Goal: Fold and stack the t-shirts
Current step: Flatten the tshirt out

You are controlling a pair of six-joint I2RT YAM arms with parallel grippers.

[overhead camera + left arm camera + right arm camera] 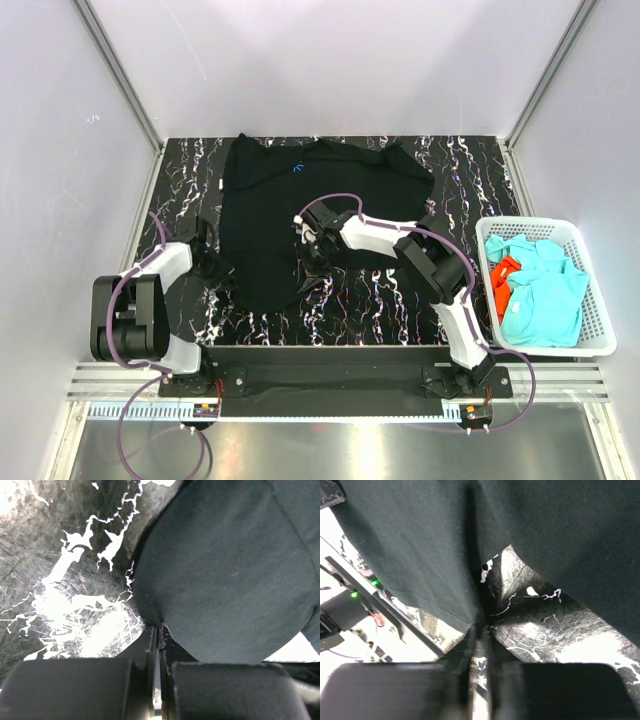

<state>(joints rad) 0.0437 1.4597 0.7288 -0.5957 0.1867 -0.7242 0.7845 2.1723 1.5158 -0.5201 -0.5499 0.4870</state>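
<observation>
Pinching the black t-shirt [300, 205] along its near edge, my left claw [216, 266] and right claw [308, 262] are both closed on cloth. The shirt lies spread across the worktop [400, 290], reaching its far side.

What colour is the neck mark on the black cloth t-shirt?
Blue neck mark on black t-shirt; top external view.

Plain black shirt [270, 230], tiny blue mark [296, 168] at its neck, table [190, 175] black with white marble veining, white lattice basket [598, 335], turquoise shirts [545, 300], orange-red shirt [503, 285], white-and-black arms [375, 235], purple cables [330, 196].
</observation>
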